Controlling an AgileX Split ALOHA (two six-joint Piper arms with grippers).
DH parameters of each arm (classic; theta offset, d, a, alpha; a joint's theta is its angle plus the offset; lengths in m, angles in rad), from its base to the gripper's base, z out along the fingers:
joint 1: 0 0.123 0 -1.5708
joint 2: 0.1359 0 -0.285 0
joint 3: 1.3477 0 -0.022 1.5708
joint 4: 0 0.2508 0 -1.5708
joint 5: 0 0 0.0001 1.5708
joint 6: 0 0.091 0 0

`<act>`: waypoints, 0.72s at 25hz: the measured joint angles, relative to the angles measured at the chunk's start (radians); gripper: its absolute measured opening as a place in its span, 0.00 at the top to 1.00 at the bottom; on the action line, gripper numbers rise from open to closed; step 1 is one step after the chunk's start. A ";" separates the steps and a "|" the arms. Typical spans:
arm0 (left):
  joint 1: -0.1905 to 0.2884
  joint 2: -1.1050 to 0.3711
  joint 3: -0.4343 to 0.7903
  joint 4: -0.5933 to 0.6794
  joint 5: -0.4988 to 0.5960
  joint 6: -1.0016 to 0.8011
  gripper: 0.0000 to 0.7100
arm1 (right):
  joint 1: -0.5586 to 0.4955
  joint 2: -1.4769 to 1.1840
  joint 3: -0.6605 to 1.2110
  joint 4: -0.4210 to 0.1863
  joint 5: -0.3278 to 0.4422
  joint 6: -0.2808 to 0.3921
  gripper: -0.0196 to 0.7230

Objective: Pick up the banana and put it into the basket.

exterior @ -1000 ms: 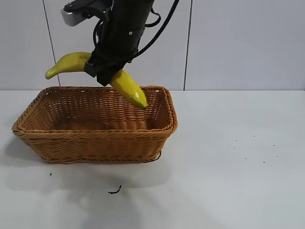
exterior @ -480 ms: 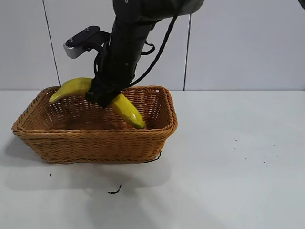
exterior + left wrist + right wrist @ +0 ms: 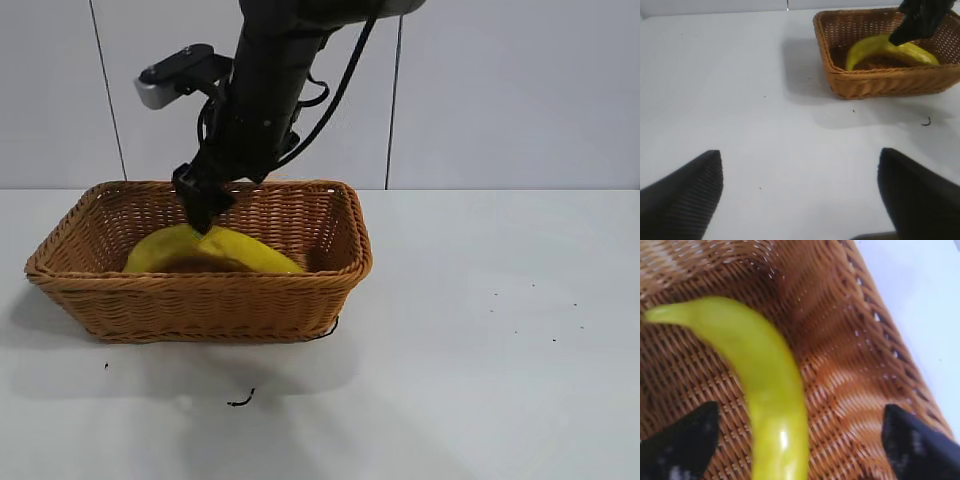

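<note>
You see only the arched back of the long curved yellow banana (image 3: 215,250) from outside; the near wall of the light-brown rectangular woven wicker basket (image 3: 200,300) hides its ends and underside. The banana lies inside the basket, on the woven floor in the right wrist view, its thin end (image 3: 660,314) towards one wall. The right gripper (image 3: 205,212) reaches into the basket just above the banana's middle, fingers spread, one dark fingertip (image 3: 682,440) on each side and neither pressing it. Whether a tip grazes the skin is hard to tell. The left gripper (image 3: 800,195) hangs well apart over the bare white table (image 3: 740,100), fingers wide apart. Open tabletop lies to the basket's right and front, with small dark specks (image 3: 240,400).
</note>
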State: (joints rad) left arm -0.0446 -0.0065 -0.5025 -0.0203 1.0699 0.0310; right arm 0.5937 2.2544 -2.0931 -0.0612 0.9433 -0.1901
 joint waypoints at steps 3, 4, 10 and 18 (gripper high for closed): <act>0.000 0.000 0.000 0.000 0.000 0.000 0.11 | -0.062 -0.014 0.000 -0.001 0.057 0.068 0.05; 0.000 0.000 0.000 0.000 0.000 0.000 0.11 | -0.088 -0.015 0.000 0.000 0.080 0.086 0.05; 0.000 0.000 0.000 0.000 0.000 0.000 0.11 | -0.249 -0.015 0.000 0.022 0.194 0.141 0.05; 0.000 0.000 0.000 0.000 0.000 0.000 0.11 | -0.465 -0.015 0.000 0.025 0.260 0.190 0.05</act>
State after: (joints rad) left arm -0.0446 -0.0065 -0.5025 -0.0203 1.0699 0.0310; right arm 0.1288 2.2391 -2.0931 -0.0362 1.2032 0.0000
